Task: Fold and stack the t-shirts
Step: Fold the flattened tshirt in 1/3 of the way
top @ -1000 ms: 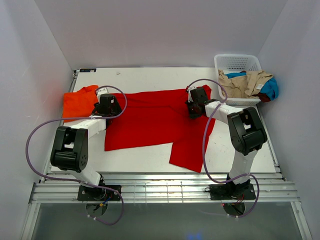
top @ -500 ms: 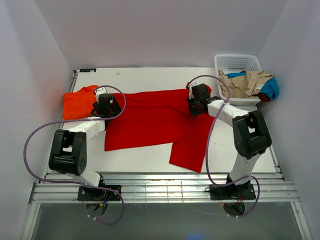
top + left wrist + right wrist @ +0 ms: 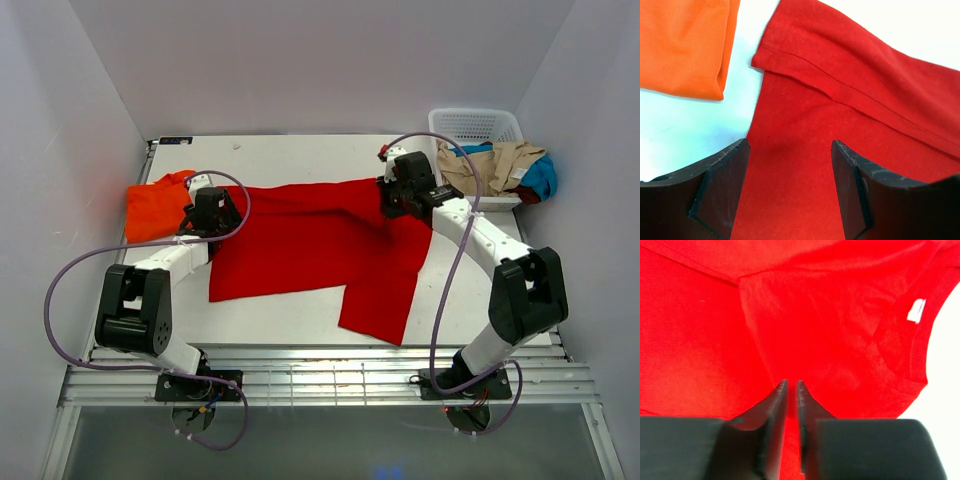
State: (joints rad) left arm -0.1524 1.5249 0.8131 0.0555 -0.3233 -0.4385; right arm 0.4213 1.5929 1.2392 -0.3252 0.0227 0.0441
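A red t-shirt (image 3: 310,240) lies spread across the middle of the white table. A folded orange t-shirt (image 3: 155,205) lies at its left. My left gripper (image 3: 213,215) hovers open over the red shirt's left edge, next to the orange shirt; in the left wrist view its jaws (image 3: 790,150) stand wide apart over red cloth (image 3: 840,125) beside the orange shirt (image 3: 685,45). My right gripper (image 3: 395,203) is at the shirt's far right part, near the collar. In the right wrist view its jaws (image 3: 791,385) are pinched on a ridge of the red cloth (image 3: 830,315).
A white basket (image 3: 475,125) at the far right corner holds tan and blue clothes (image 3: 495,170) that spill over its right rim. White walls enclose the table on three sides. The table's near edge (image 3: 320,350) lies just beyond the arm bases.
My right arm has stretched out toward the far right, dragging the pinched shirt part with it. My left gripper has barely moved.
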